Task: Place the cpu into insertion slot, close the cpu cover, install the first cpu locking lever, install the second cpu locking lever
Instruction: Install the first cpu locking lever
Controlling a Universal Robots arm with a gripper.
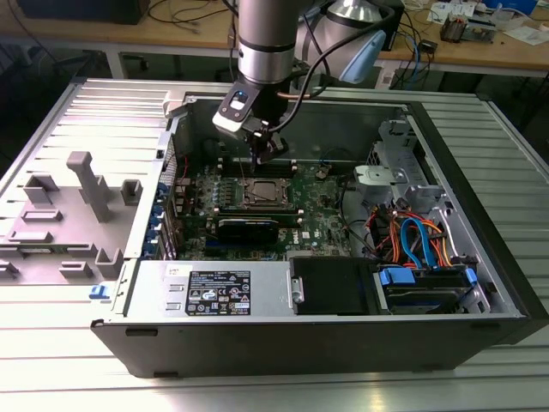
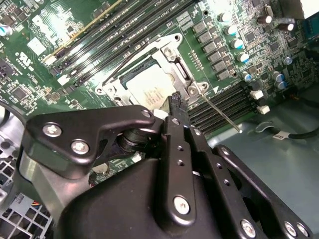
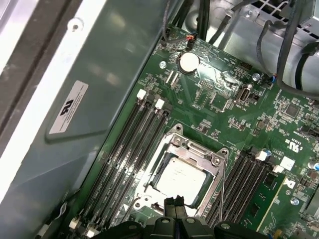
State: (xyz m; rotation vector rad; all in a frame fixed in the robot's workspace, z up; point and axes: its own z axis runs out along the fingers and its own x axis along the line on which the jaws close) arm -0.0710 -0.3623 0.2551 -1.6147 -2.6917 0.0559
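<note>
The cpu (image 3: 182, 178) shows its silver-grey top inside the insertion slot (image 1: 264, 194) on the green motherboard. It also appears in the second wrist view as the cpu (image 2: 152, 89). The cpu cover (image 3: 192, 149) lies flat around it as a silvery frame, also seen as the cover (image 2: 169, 47). A thin wire locking lever (image 2: 219, 112) slants out from one side of the socket, seen too as the lever (image 3: 222, 186). My gripper (image 3: 175, 203) hangs just above the socket's edge, fingers shut together with nothing between them. From outside, the gripper (image 1: 264, 156) sits directly over the socket.
Long black memory slots (image 3: 142, 134) flank the socket on both sides. The open computer case has a metal wall (image 3: 99, 99) close by, a black power supply (image 1: 330, 283), and bundled cables (image 1: 412, 240) on the exterior view's right. A grey fixture (image 1: 81, 202) stands outside on the exterior view's left.
</note>
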